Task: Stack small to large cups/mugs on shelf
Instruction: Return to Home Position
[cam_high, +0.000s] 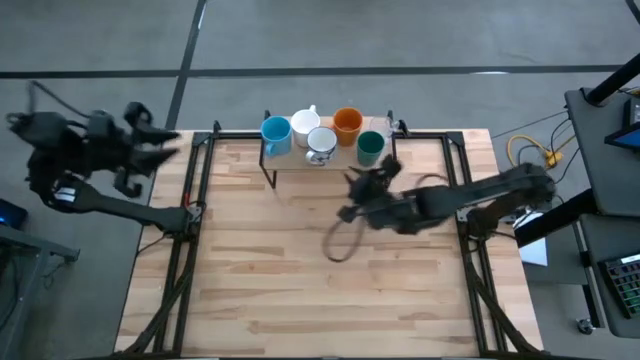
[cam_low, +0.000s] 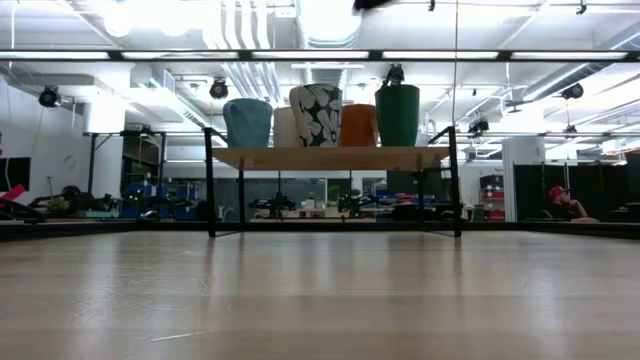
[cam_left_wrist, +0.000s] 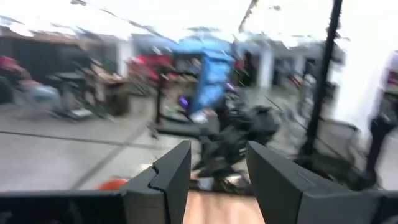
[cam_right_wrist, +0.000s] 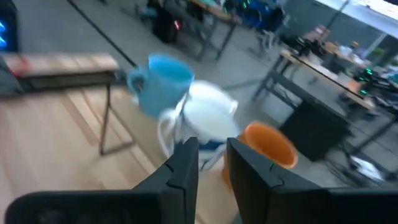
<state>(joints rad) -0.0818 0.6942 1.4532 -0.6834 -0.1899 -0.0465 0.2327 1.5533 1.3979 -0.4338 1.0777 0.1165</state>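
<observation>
The mugs (cam_low: 315, 115) stand on the shelf (cam_low: 330, 157), so my right gripper (cam_right_wrist: 211, 148) hangs open and empty; left gripper (cam_left_wrist: 217, 152) waits open, aside.

The plain white mug (cam_low: 283, 127) is partly hidden behind the patterned mug (cam_low: 316, 115).

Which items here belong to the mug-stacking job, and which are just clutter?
Job: shelf, blue mug, plain white mug, patterned mug, orange mug, green mug.
Clutter: yellow cable and keyboard, both right of the table.
</observation>
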